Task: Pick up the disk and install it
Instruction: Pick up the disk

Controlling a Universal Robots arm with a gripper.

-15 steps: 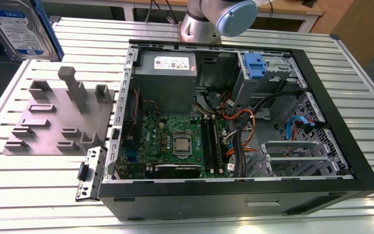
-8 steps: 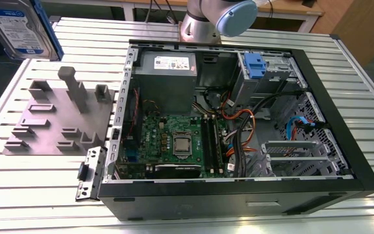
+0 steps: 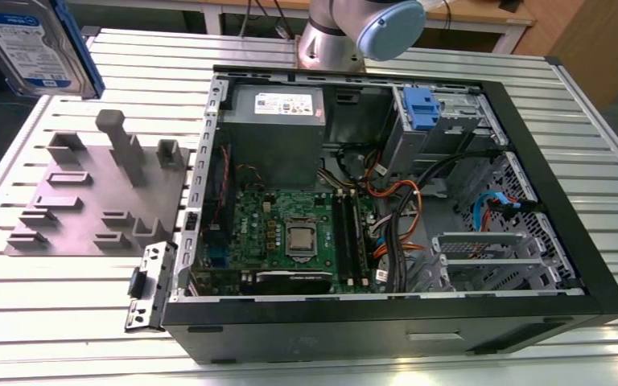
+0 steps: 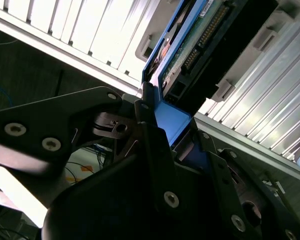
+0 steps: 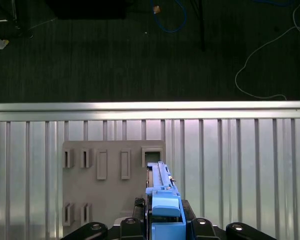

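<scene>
Disk (image 4: pixel 190 50) clamped by its blue plastic bracket (image 4: pixel 177 127) between the black fingers (image 4: pixel 152 140) of the robot's gripper (image 4: pixel 171 119), whose jaws are closed tight on it; in the second wrist view the drive's circuit-board side and connector pins face the camera. In the first wrist view the drive appears edge-on, bracket nearest the lens, above a grey fixture plate (image 5: pixel 105 185) cut with rectangular slots, which lies on a slatted aluminium table (image 5: pixel 240 165); beyond the table's edge is a dark floor (image 5: pixel 90 50) with loose cables. In the exterior view the drive, its white and blue label toward the camera, is held up at about ten o'clock from an open black computer case (image 3: pixel 395 326), partly cut off by the frame's edge. The fixture plate, with its upright posts, sits on the table at nine o'clock from the case, close beside it. Inside the case a green motherboard (image 3: pixel 287 225) lies toward seven o'clock, a grey power supply box (image 3: pixel 277 121) with a white sticker toward eleven o'clock, and a small blue tab (image 3: pixel 422 108) on the metal drive cage toward one o'clock, with orange wiring (image 3: pixel 395 193) running between them. At twelve o'clock, just behind the case, stands the arm's silver base (image 3: pixel 331 40).
</scene>
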